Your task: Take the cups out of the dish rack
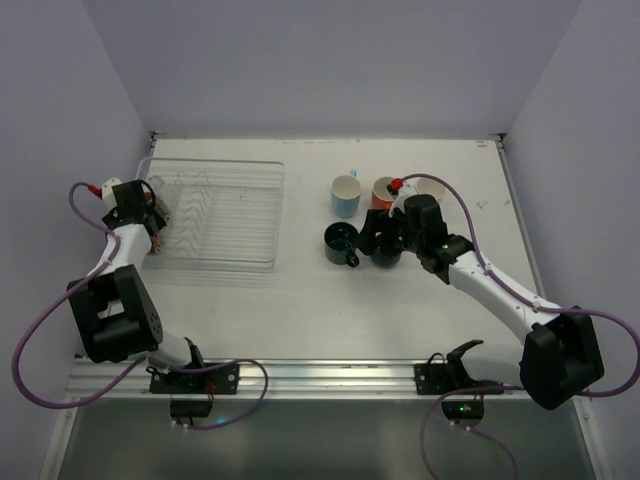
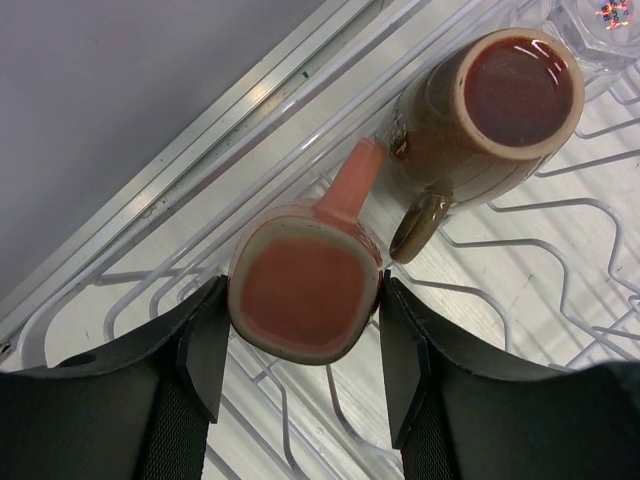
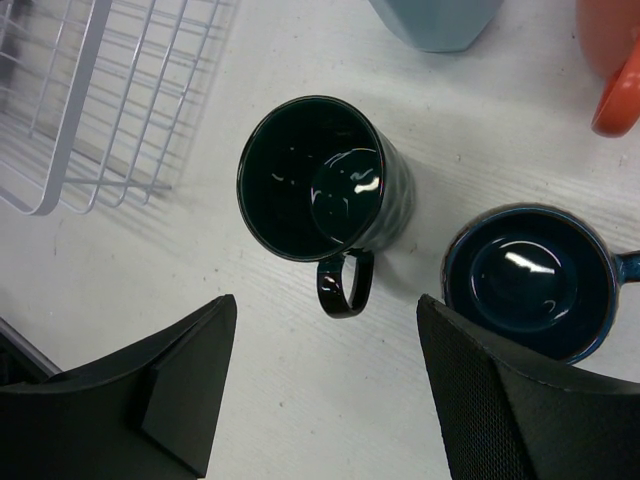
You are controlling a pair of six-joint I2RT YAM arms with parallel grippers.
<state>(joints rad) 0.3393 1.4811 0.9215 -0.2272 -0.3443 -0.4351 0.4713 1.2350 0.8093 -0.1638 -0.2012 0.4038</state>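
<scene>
The left claw (image 2: 303,310) is at the left end of the dish rack (image 1: 240,215), clamped on the small pink cup (image 2: 300,300); its two dark fingers (image 2: 205,345) press against opposite sides of the cup, which sits upside down, mouth down, on the wire base; just beyond it stands the brown mug (image 2: 490,110), also mouth down, its handle turned toward the pink cup; a clear glass (image 2: 600,20) shows at the far corner of the wrist view, mostly cut off.

The right claw (image 3: 325,370) hangs over the tabletop (image 1: 300,310) to the right of the rack with its jaws wide apart and nothing between them; below it stands the teal mug (image 3: 325,185), upright, handle toward the camera; the navy cup (image 3: 530,285) is just beside it (the right finger overlaps its near edge in the wrist view, and contact cannot be judged); farther back on the tabletop stand the light blue cup (image 1: 346,195), the orange cup (image 1: 384,192) and the white cup (image 1: 432,188) in a row, near one another.
</scene>
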